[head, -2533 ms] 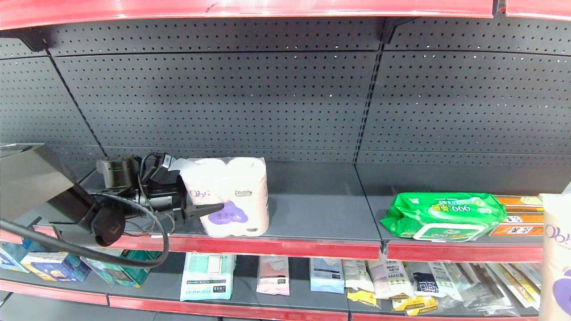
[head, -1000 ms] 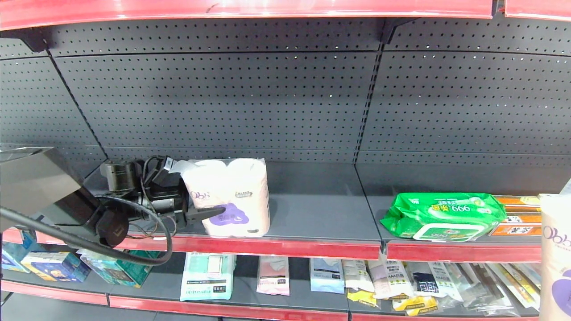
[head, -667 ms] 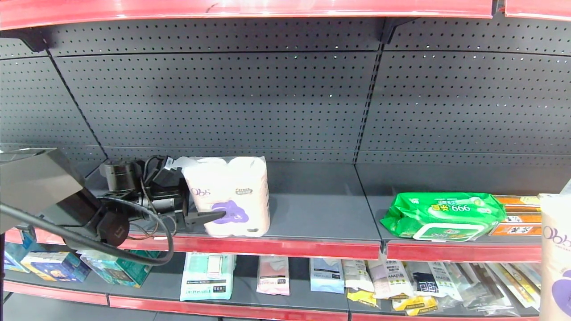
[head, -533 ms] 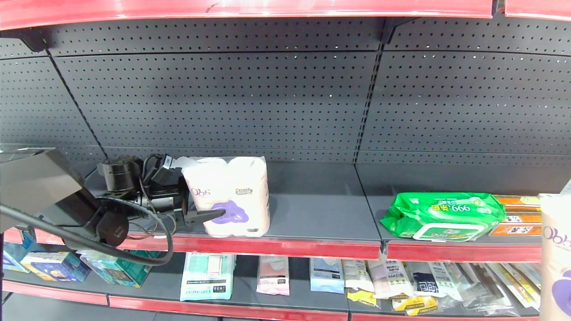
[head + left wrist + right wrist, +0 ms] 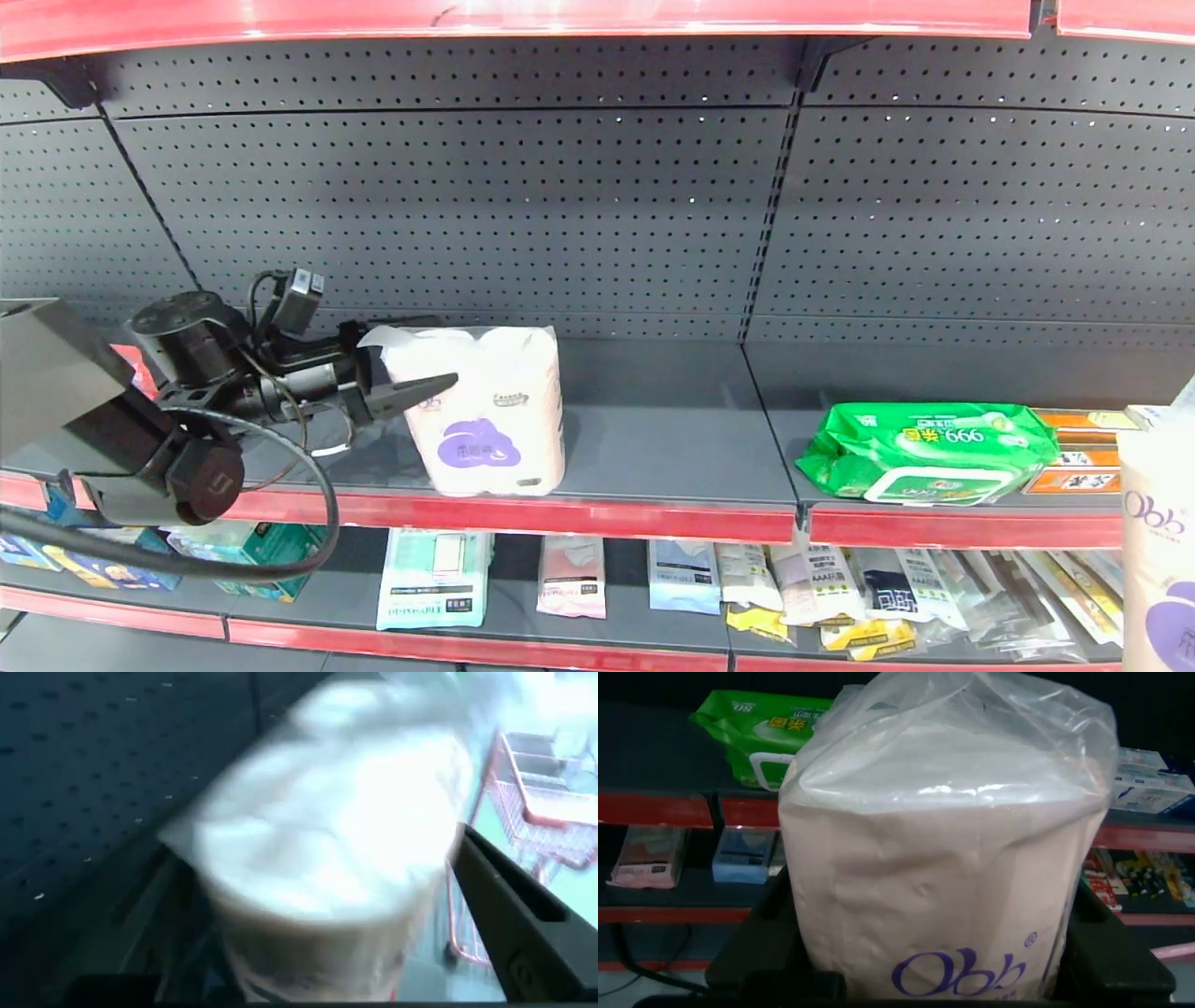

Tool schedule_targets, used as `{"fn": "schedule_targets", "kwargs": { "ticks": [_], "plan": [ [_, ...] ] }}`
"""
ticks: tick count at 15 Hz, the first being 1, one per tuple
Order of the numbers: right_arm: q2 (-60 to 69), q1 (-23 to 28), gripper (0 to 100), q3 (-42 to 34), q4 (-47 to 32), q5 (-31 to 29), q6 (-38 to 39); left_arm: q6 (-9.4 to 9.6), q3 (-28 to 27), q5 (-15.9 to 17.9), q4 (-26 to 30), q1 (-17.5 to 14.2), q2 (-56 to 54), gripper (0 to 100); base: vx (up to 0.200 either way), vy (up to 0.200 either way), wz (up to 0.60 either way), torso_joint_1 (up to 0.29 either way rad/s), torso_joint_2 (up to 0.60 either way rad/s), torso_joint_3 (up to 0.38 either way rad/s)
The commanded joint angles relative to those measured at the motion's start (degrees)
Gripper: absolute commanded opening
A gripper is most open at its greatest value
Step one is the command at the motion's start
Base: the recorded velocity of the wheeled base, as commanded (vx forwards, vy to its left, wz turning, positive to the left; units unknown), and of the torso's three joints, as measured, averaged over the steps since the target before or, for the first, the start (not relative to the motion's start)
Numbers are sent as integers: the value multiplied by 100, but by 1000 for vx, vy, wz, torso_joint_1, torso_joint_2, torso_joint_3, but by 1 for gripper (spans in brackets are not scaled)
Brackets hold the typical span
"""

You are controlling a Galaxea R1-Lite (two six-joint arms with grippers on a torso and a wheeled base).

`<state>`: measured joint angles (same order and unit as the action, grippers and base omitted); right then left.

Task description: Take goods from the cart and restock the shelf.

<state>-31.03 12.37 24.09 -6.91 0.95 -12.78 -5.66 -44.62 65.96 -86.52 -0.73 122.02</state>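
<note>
Grey pegboard (image 5: pixel 467 205) backs the bay, with red price rails (image 5: pixel 579 515) on the front edges. The middle shelf (image 5: pixel 653 439) has a dark metal deck.

Shelved roll pack (image 5: pixel 490 411): white tissue rolls in clear film, purple mark low on the front face. It stands upright on the left section of the shelf, base flat and close to the front rail. The film is bunched at the top corner on the arm's side.

Left gripper (image 5: pixel 415 369) comes in from the pack's left, level with its upper part. Jaws are wide and straddle the pack. The near finger (image 5: pixel 425 387) crosses the front face and the other goes behind. I can't tell if either one presses on the film. In the left wrist view the pack top is a blur between the fingers, with a red wire cart (image 5: pixel 547 793) beyond it.

Held roll pack (image 5: pixel 943 859): same product, film peaked on top. It sits in the right gripper (image 5: pixel 938 952), jaws clamped on its lower sides. From the head view it is low at the right edge, in front of the shelving.

Around:
- Green wipes pack (image 5: pixel 929 453) lies flat on the right section of the same shelf, well apart from the shelved roll pack.
- Flat orange boxes (image 5: pixel 1083 457) lie just beside the wipes pack's right end.
- Shelf joint (image 5: pixel 761 411) runs between the two sections.
- Lower shelf holds sachets (image 5: pixel 794 579) and a white-and-teal pack (image 5: pixel 434 579).
- Boxes (image 5: pixel 252 560) sit at the left of the lower shelf, partly hidden by the left arm.
</note>
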Motion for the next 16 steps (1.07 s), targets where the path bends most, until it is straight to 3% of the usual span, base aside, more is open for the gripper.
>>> {"fn": "schedule_targets", "kwargs": {
  "ticks": [1, 4, 6, 8, 10, 13, 16],
  "plan": [
    [26, 2, 0, -36, 6, 2, -14, -445, 32, -198, -348, -6, -117, 100, 0, 0, 0, 0, 0, 0],
    [26, 2, 0, -89, 6, 2, -41, -700, 190, -207, -348, -24, -512, 100, 0, 0, 0, 0, 0, 0],
    [35, 2, 0, -132, 6, 10, -146, -1008, 392, -207, -348, -32, -802, 100, 0, 0, 0, 0, 0, 0],
    [35, 2, 0, -124, 6, 10, -155, -1148, 384, -295, -348, -67, -925, 100, 0, 0, 0, 0, 0, 0],
    [35, 2, 0, -124, 6, 10, -146, -1429, 322, -1006, -348, -59, -1075, 100, 0, 0, 0, 0, 0, 0],
    [35, 2, 0, -124, 6, 28, -146, -1438, 392, -1367, -348, -191, -1382, 100, 0, 0, 0, 0, 0, 0],
    [44, -7, 0, -176, 14, 37, -120, -1429, 129, -2202, -217, -358, -1409, 100, 0, 0, 0, 0, 0, 0]
  ]
}}
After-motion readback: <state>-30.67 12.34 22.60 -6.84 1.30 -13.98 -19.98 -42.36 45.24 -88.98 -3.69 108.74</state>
